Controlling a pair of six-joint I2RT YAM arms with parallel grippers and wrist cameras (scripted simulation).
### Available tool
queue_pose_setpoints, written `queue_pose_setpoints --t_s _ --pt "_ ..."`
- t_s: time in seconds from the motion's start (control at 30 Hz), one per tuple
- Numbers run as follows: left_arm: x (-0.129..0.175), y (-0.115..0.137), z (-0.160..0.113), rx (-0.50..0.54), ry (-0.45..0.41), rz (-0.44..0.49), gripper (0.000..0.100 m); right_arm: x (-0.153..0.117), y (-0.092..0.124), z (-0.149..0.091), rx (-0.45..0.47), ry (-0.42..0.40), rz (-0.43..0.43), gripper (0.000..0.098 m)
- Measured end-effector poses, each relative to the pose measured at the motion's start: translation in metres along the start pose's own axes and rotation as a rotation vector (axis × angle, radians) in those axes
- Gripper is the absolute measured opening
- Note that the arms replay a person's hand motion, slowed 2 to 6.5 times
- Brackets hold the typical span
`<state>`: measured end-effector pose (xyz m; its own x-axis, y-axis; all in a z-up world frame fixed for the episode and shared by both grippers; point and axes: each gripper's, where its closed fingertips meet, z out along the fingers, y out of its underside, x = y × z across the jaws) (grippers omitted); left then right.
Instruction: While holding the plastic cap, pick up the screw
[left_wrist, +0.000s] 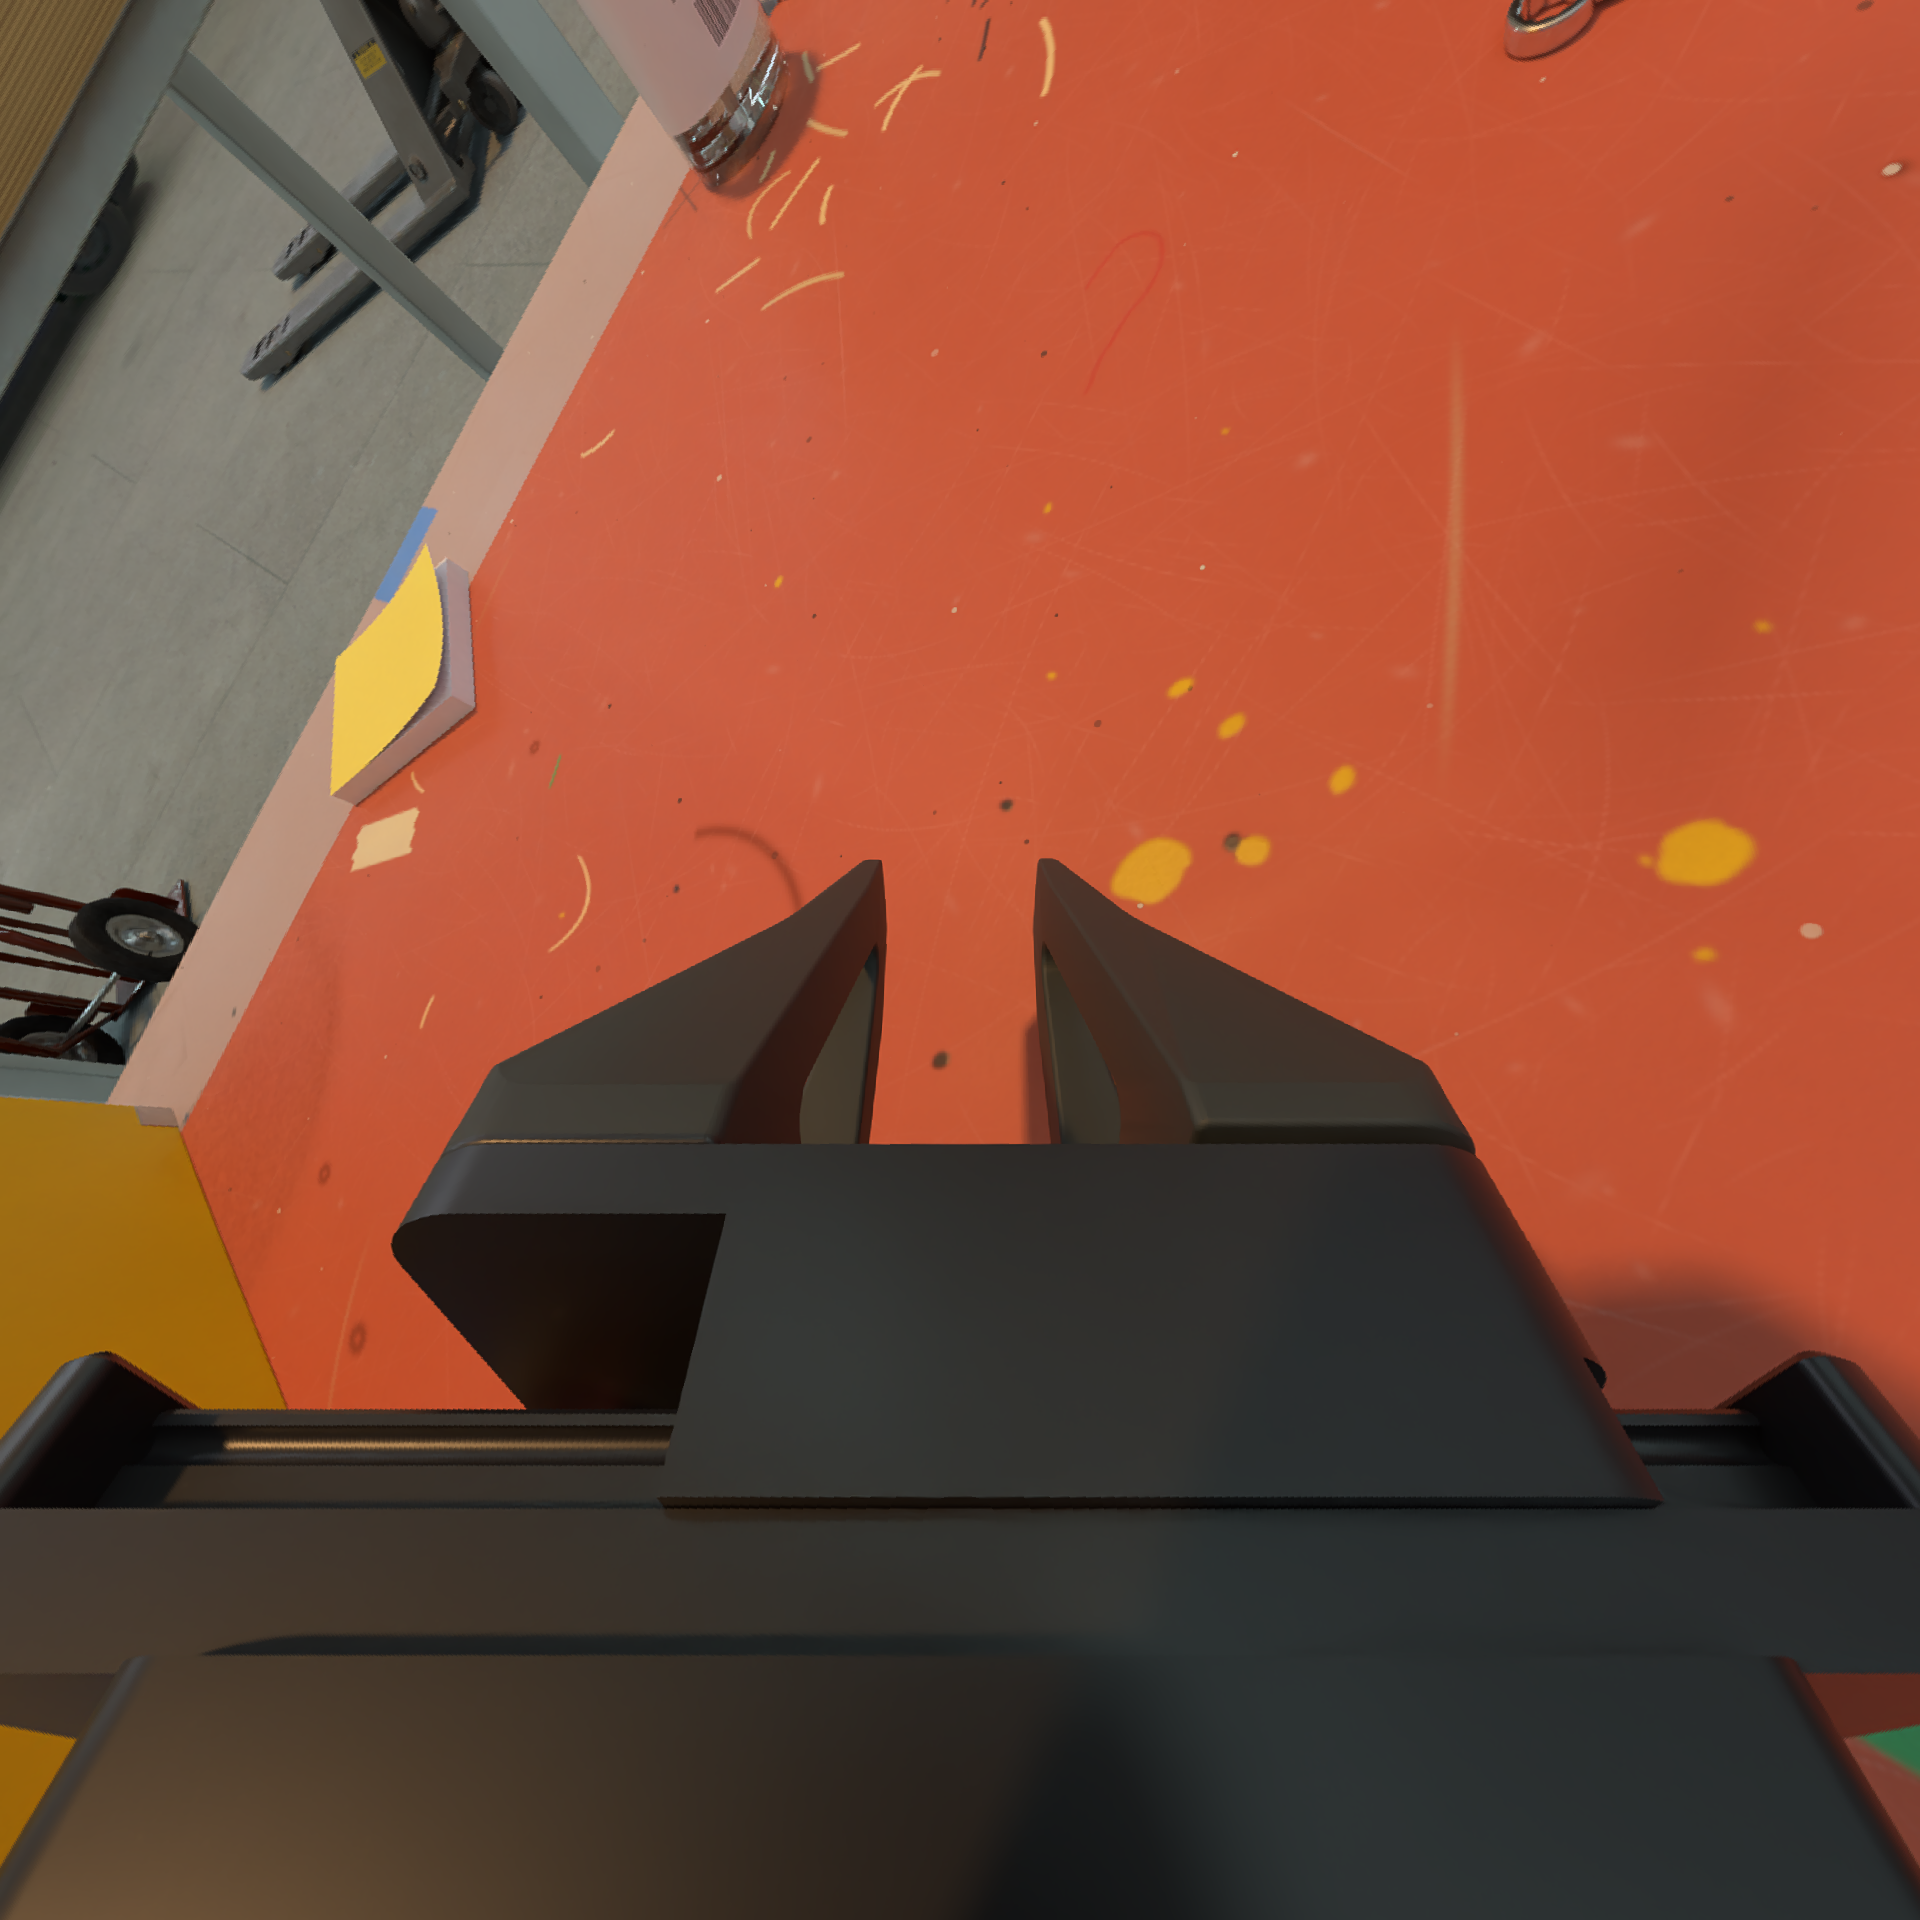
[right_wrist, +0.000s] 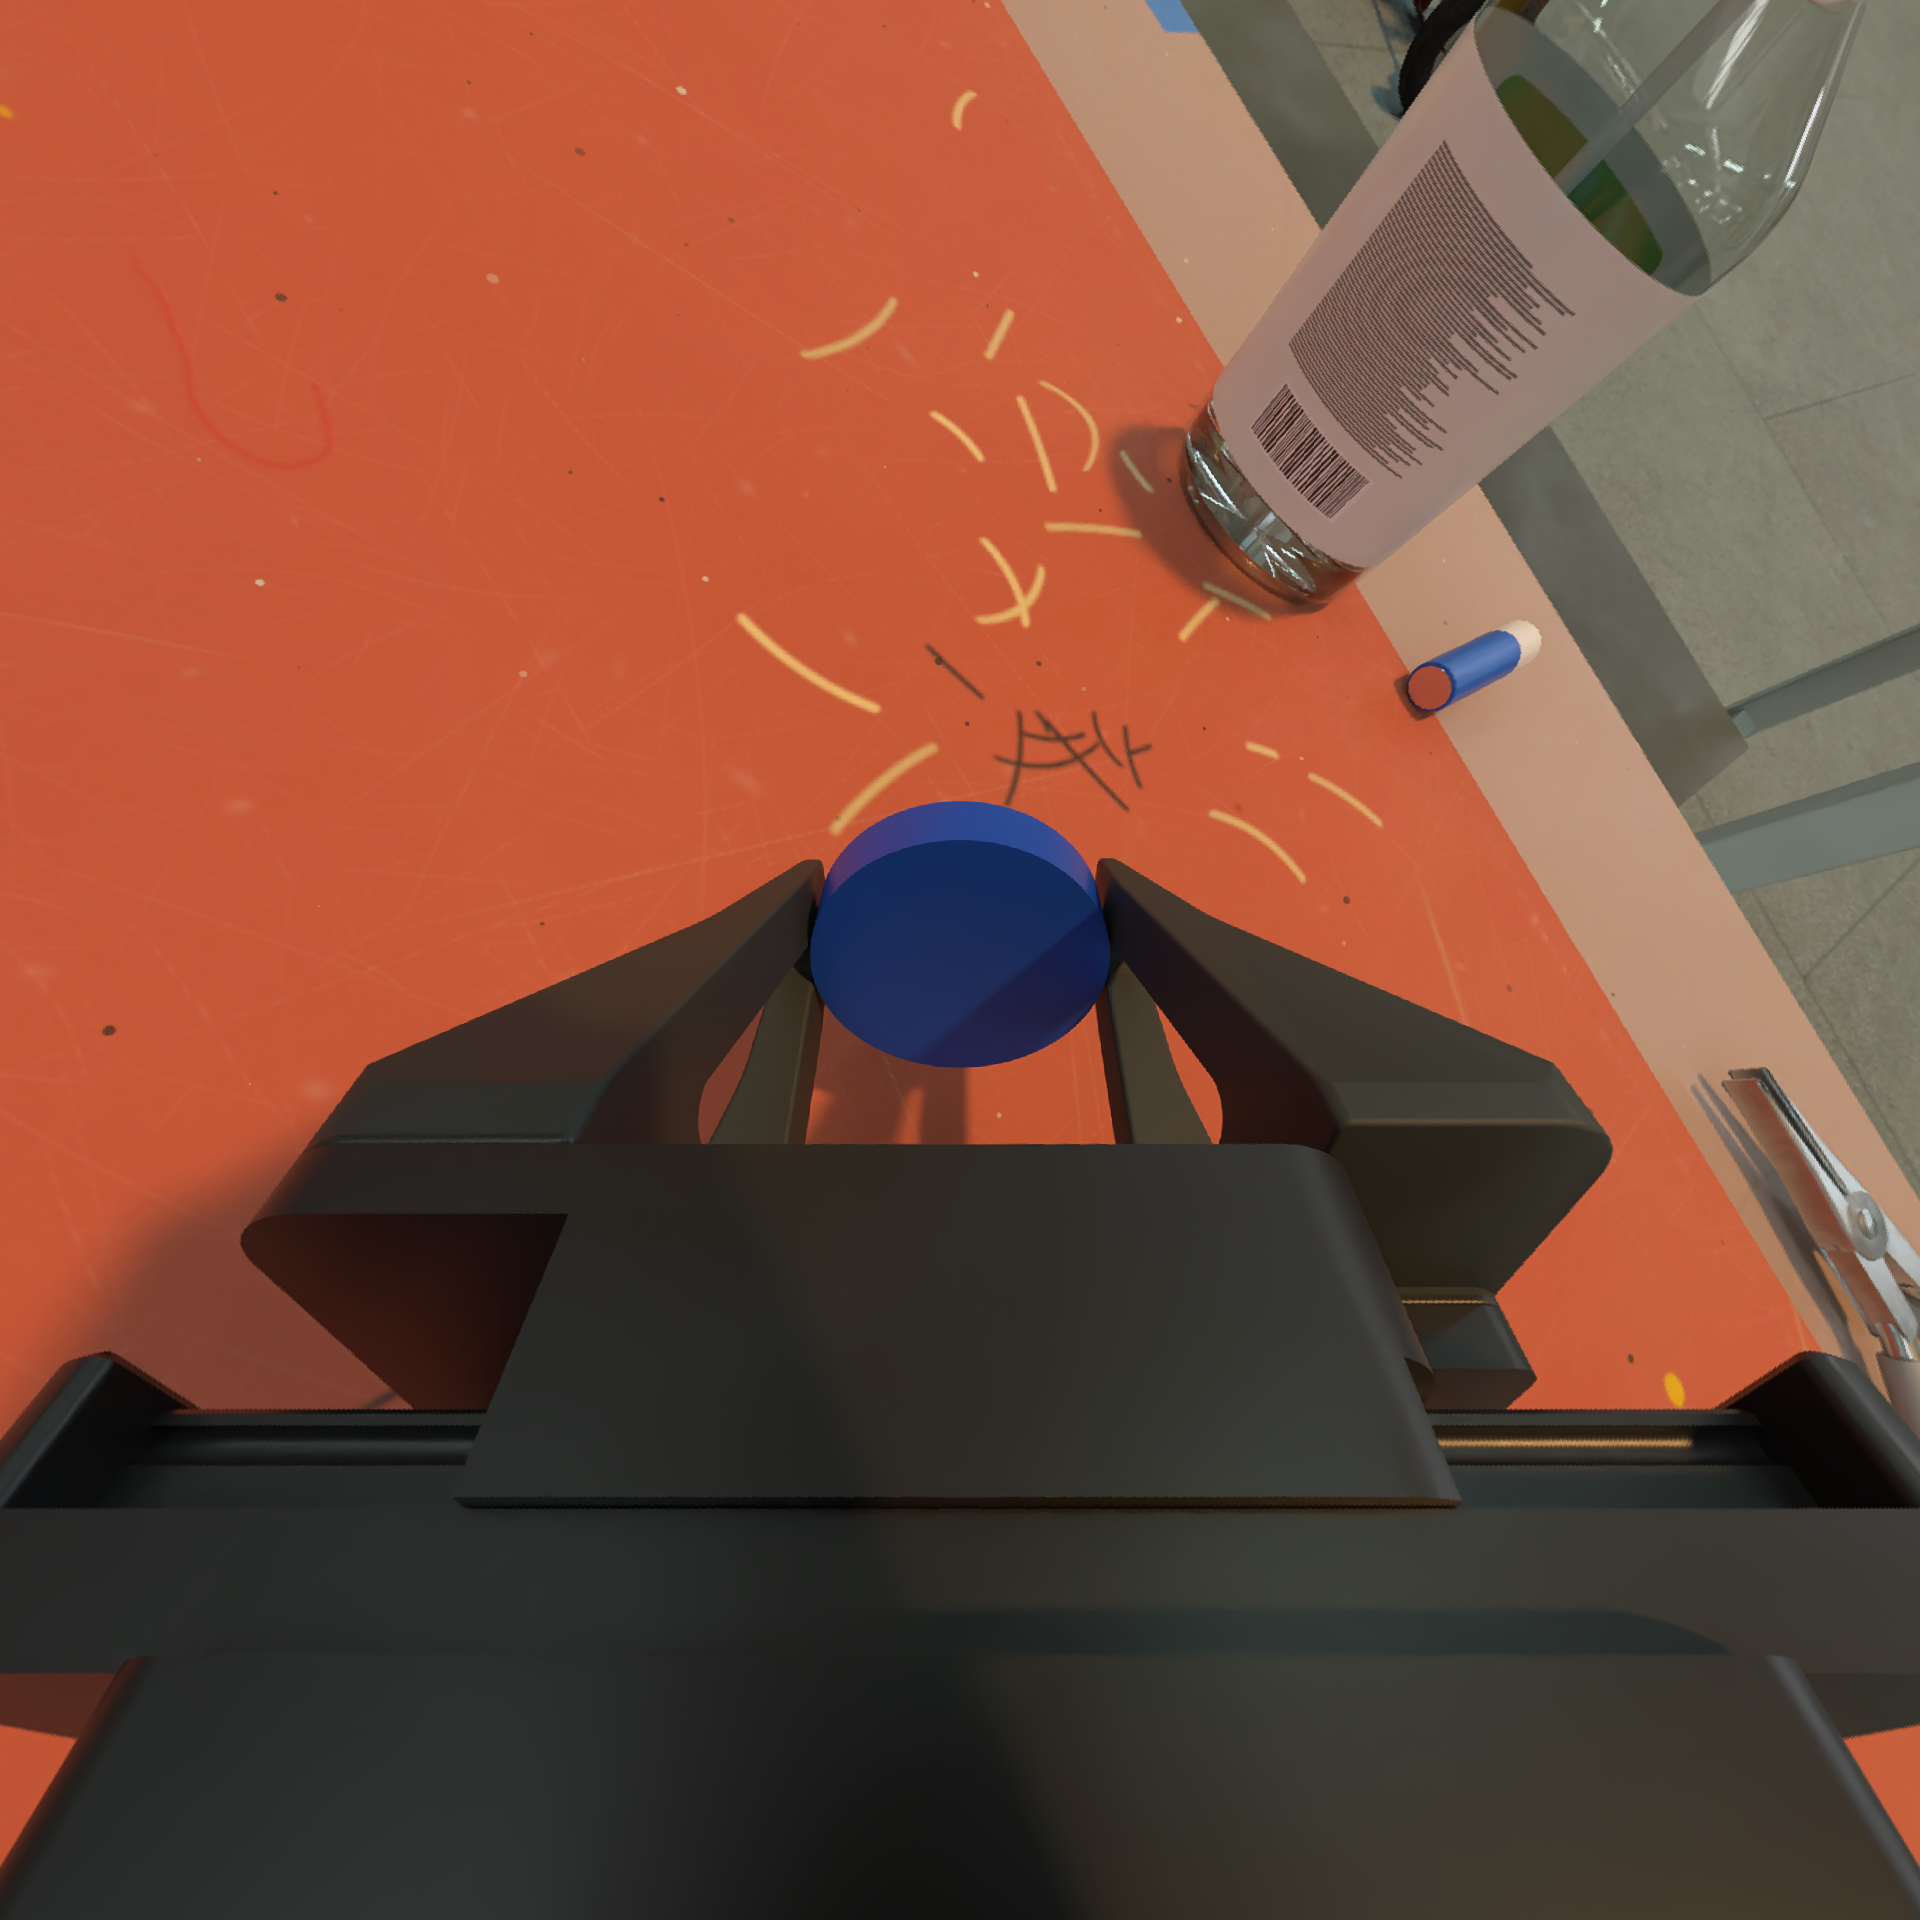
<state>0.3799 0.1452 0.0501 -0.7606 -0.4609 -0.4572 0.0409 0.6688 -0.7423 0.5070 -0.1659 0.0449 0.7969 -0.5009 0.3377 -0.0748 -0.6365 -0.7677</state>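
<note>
The blue plastic cap (right_wrist: 958, 935) is pinched by its rim in the right hand (right_wrist: 961, 925), lifted clear of the orange counter (right_wrist: 416, 623), so that one task condition is already kept. The left hand (left_wrist: 959, 883) is held slightly spread and empty above bare counter, likely readied for the screw, which cannot be found in either view. A bottle (right_wrist: 1403, 395) stands near the counter edge.

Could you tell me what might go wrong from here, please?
1. The right gripper grips the blue plastic cap only by its fingers' ends, on its curved rim; it could slip.
2. No screw shows by the open left gripper, so it must search.
3. That search could knock the bottle.
</note>
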Motion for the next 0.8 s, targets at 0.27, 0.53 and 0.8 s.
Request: queue_pose_setpoints --t_s 0.27,0.53,0.8 --pt "0.0000 0.0000 0.0000 0.000 0.000 0.000 0.024 0.0003 0.0005 0.0001 -0.002 0.002 -0.001 0.0428" --pt "0.0000 0.0001 0.0000 0.000 0.000 0.000 0.024 0.0008 0.0022 0.0008 -0.009 0.004 -0.004 0.0428" --pt "0.0003 0.0004 0.0002 -0.001 0.001 -0.001 0.024 0.0015 0.0033 0.0010 -0.014 0.008 -0.006 0.0428"
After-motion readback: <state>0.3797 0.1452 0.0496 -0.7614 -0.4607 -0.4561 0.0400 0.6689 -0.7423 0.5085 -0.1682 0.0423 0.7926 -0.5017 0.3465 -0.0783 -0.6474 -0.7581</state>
